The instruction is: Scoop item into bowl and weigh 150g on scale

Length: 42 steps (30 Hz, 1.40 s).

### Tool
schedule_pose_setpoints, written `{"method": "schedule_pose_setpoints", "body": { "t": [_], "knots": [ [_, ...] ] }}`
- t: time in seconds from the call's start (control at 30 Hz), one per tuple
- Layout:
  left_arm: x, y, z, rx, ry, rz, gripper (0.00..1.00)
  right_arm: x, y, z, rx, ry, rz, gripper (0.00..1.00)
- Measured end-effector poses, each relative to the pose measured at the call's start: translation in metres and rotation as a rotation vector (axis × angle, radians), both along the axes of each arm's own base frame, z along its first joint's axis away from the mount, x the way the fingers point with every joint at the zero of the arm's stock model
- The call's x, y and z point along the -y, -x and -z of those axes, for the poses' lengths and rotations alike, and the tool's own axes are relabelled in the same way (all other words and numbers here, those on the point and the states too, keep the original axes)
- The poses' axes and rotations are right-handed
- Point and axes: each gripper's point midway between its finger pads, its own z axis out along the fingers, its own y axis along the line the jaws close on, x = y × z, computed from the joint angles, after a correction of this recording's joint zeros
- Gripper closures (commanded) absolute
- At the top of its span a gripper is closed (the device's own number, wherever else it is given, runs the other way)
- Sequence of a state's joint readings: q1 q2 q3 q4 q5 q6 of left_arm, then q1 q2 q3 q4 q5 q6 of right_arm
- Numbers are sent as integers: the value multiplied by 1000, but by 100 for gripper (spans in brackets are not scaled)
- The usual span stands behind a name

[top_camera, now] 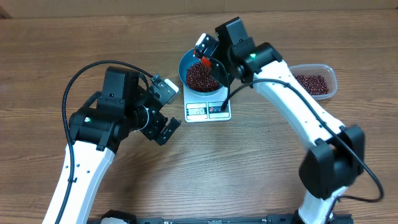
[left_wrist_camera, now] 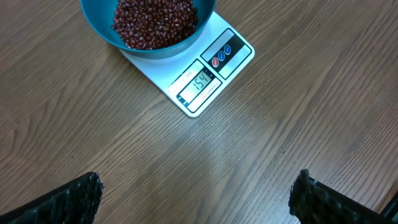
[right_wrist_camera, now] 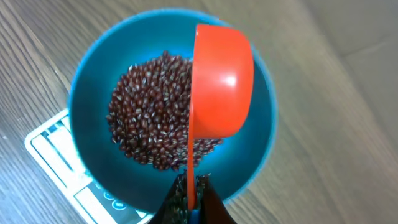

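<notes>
Blue bowl [right_wrist_camera: 87, 106], dark red-brown beans [right_wrist_camera: 149, 118], white scale [left_wrist_camera: 186, 93], red scoop [right_wrist_camera: 221, 81], wood-grain desk [top_camera: 261, 162].

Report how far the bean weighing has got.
Done: the blue bowl sits on the scale with a heap of beans, and the display seems to read 154, slightly over target. In hand: the right gripper holds the red scoop over the bowl. Remaining: probably taking a few beans back out; the left gripper hangs open, empty.
</notes>
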<state>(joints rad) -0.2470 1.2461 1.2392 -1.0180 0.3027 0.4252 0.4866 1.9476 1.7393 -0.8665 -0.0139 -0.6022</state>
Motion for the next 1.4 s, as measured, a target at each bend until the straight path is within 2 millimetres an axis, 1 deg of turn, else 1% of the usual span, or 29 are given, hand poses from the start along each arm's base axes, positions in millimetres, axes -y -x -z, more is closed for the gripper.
{"method": "schedule_pose_setpoints", "body": {
  "t": [0.03,0.1,0.13,0.23,0.57,0.83,1.13,1.3,1.4],
  "knots": [
    [0,0,0,0,0,0,0,-1,-1,10,-17,9,0,96],
    [0,0,0,0,0,0,0,-1,-3,22,-35,22,1,96],
    [0,0,0,0,0,0,0,-1,-5,35,-52,34,3,96],
    [0,0,0,0,0,0,0,-1,-8,46,-61,49,8,96],
    [0,0,0,0,0,0,0,-2,-12,45,-42,48,13,97],
    [0,0,0,0,0,0,0,7,-24,41,13,90,50,96],
    [0,0,0,0,0,0,0,10,-24,42,17,108,60,96],
    [0,0,0,-1,0,0,0,12,-20,49,-15,113,68,97],
    [0,0,0,-1,0,0,0,9,-15,55,-47,96,65,96]
  ]
}}
